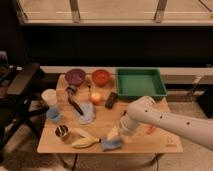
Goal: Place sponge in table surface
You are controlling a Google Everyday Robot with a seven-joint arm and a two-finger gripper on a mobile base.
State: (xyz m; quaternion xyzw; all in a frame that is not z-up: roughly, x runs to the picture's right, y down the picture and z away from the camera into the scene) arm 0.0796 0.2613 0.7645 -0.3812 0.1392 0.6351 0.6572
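A green tray point(140, 83) and red bowl point(100, 77) sit at the back of the wooden table point(161, 143). The gripper point(115, 134) hangs by the sponge point(111, 145), perhaps touching it; I cannot tell its grip.

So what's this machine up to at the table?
A white robot arm is leaning over a cluttered wooden table. Its claw is down low near the front edge. A blue item, probably the sponge, is just below its tip, to the right of a banana. I can't tell whether the sponge is resting on the wood.
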